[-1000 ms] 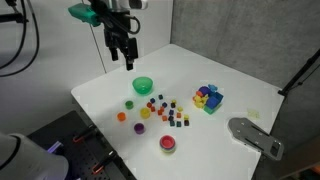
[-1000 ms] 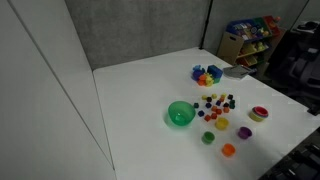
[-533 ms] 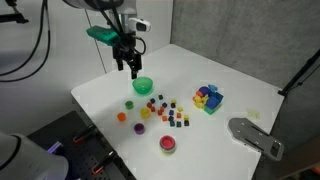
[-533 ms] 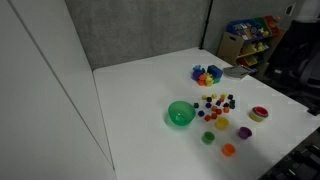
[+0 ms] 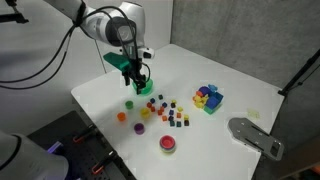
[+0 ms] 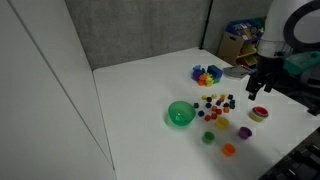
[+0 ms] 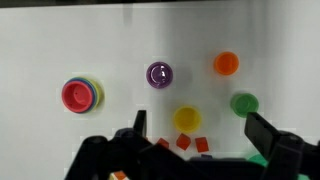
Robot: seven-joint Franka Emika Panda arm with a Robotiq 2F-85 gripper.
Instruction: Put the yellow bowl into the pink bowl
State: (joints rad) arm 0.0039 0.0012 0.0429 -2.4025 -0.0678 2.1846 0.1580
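I am aiming the wide-open pincer (image 7: 196,128) down at the yellow bowl (image 7: 186,118), sitting on the worktop (image 7: 60,40) well apart from the pink bowl (image 7: 80,94), planning to pinch one wall, since small blocks (image 7: 181,143), blurred here, seem crowded just beside it.

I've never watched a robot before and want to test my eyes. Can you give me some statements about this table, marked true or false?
1. The yellow bowl sits inside the pink bowl. False: they stand apart on the table.
2. The claw is open and empty. True.
3. The large green bowl is full of cubes. False: the cubes lie scattered on the table.
4. In the wrist view, the purple bowl lies between the pink one and the orange bowl. True.
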